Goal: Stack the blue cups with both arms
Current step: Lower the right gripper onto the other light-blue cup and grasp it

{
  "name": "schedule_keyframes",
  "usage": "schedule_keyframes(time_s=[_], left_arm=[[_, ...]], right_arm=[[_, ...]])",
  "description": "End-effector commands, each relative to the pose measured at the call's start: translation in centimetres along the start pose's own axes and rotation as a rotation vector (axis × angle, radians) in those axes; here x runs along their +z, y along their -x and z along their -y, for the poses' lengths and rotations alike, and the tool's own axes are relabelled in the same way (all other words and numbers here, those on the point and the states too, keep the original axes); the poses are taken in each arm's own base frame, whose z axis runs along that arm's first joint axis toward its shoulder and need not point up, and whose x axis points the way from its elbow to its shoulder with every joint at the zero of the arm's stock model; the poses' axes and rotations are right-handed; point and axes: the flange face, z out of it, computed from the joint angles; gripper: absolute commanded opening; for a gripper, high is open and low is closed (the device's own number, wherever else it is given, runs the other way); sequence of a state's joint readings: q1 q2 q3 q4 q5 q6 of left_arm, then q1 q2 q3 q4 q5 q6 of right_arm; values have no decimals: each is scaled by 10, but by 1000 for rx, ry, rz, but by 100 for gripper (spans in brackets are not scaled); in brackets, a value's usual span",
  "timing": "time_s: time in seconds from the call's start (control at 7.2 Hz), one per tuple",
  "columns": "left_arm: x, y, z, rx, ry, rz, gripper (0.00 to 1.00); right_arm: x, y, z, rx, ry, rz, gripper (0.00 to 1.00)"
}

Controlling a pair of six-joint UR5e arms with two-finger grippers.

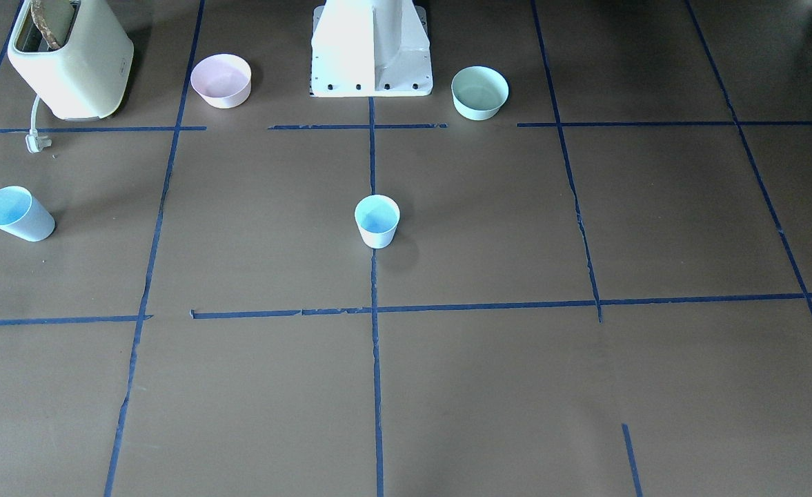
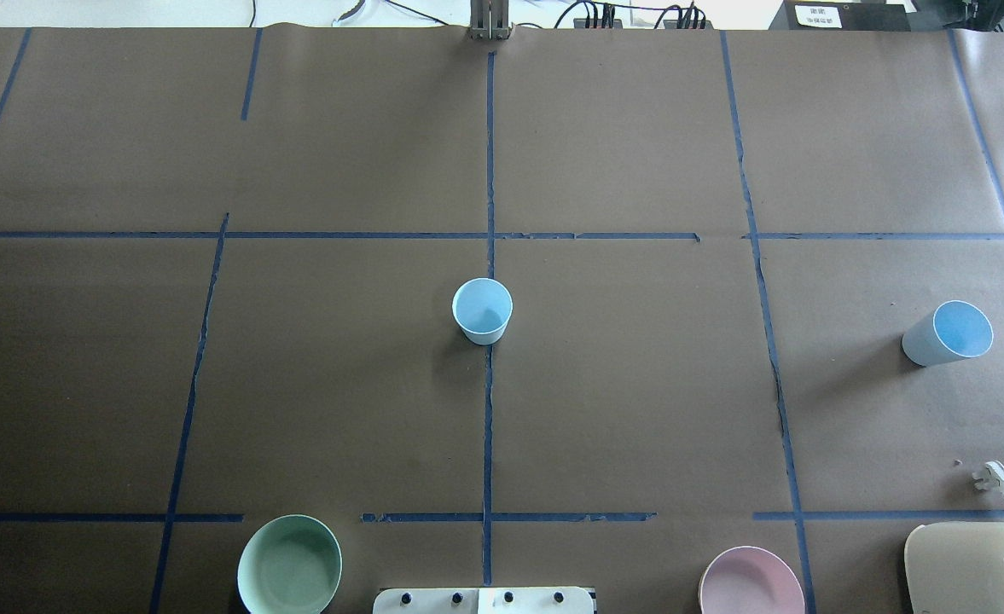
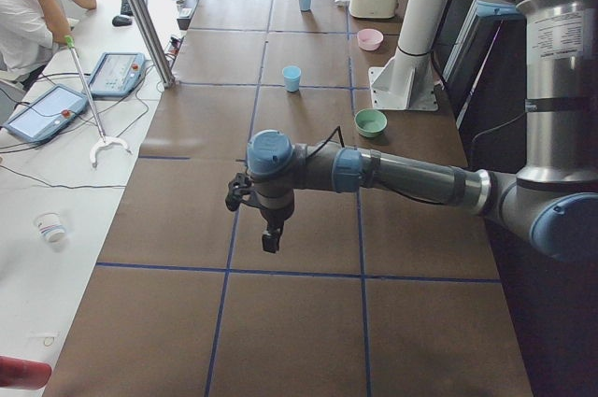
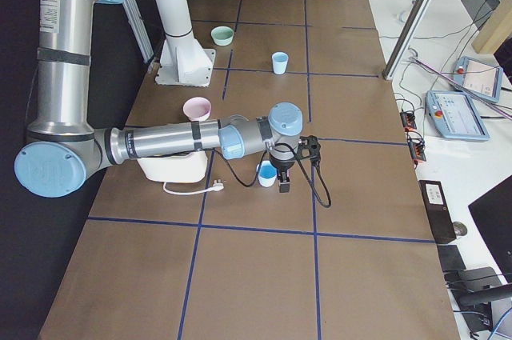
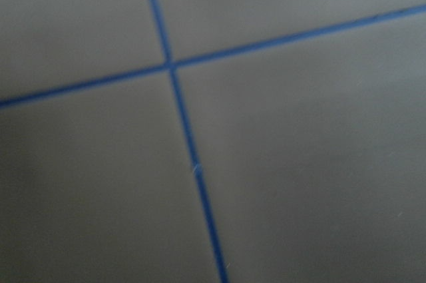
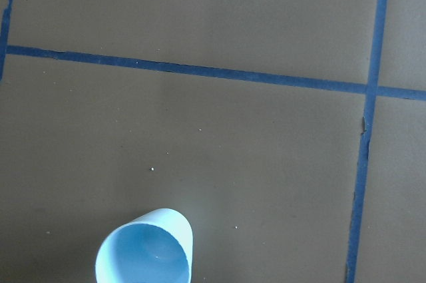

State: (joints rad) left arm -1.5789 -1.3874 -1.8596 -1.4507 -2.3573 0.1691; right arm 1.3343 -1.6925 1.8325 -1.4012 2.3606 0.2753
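Stack not yet started; layout on desk (image 2: 638, 409) logged.
Centre cup (image 2: 482, 311) stood mid-desk, the likely base; second cup (image 2: 949, 333) stood near the right edge, right gripper (image 4: 284, 186) close by, probably staged for pickup. Left gripper (image 3: 271, 243) hung toward the left edge. Both grippers were empty.

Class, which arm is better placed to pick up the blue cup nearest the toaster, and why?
The right arm. The right gripper hangs just beside that blue cup, which also shows in its wrist view. The left gripper hangs over the table at the other end, far from it and the centre cup.
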Motion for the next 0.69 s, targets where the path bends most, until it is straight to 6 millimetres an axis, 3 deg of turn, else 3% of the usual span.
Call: schedule_keyframes(time_s=[0.0, 0.28, 0.56], left_arm=[[1, 4, -4, -13, -4, -23, 100], [1, 3, -4, -12, -7, -34, 100], [-1, 2, -3, -10, -10, -33, 100]], right_arm=[[22, 17, -22, 40, -54, 14, 100], [45, 35, -34, 45, -61, -3, 100], [83, 30, -41, 11, -28, -38, 100]])
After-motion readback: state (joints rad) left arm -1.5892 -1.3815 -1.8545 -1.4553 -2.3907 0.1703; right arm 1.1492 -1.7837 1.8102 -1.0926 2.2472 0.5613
